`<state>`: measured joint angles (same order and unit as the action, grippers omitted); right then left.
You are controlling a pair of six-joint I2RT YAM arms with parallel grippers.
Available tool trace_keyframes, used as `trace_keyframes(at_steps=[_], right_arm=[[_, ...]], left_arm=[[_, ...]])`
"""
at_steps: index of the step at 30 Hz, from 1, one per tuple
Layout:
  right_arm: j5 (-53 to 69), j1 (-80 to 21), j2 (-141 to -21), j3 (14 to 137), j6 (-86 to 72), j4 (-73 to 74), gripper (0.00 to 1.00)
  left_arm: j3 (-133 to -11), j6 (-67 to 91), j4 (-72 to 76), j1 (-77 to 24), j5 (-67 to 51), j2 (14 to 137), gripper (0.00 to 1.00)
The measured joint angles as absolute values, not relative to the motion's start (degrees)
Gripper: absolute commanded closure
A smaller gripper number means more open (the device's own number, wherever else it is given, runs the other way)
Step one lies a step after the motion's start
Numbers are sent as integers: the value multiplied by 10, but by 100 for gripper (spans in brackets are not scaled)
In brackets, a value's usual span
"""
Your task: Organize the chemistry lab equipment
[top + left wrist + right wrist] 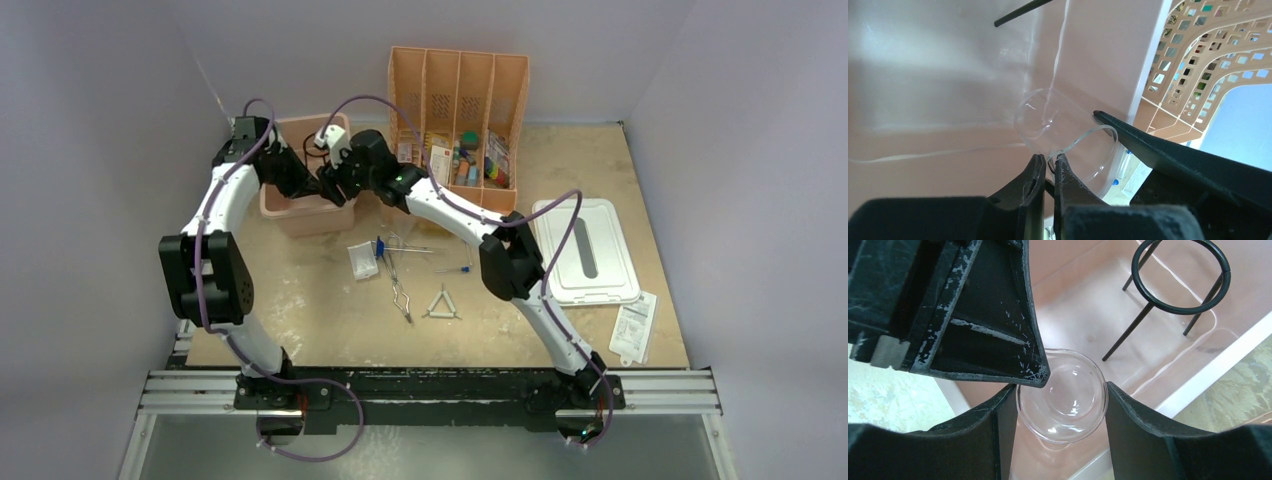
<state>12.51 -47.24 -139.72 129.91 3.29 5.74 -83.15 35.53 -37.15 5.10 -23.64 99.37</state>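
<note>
The left arm [222,205] and right arm [450,208] share glossy white links, boxy black joint housings [205,275], looping purple cables [372,97], black bases [265,378] on a silver rail [680,385], and scratched, wedge-shaped black tool fingers [993,315]

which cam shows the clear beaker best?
Right wrist: looks straight into the clear beaker, nearly the whole rim visible. Left wrist shows it side-on and faint against the pink bin. Top external: hidden behind the arms.

I am working in a lab cell: pale walls [100,150] are enclosing a wooden surface [310,320], an aluminium rail [670,392] is edging it, a black wire ring tripod [1175,310] is standing here.
</note>
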Motion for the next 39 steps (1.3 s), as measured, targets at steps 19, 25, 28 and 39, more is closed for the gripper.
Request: trace_keyframes(at_steps=[19, 25, 28, 39], right_arm=[[147, -475, -1281, 1242, 28, 69, 11], [147, -464, -1190, 1151, -10, 65, 11], [142, -442, -1134, 1093, -33, 65, 12], [69, -383, -972, 903, -62, 78, 12]], left_arm=[[-856, 332, -385, 52, -202, 1034, 100], [-868, 333, -384, 52, -166, 1053, 100], [-882, 334, -384, 48, -145, 1073, 100], [-927, 350, -389, 7, -79, 1152, 100]])
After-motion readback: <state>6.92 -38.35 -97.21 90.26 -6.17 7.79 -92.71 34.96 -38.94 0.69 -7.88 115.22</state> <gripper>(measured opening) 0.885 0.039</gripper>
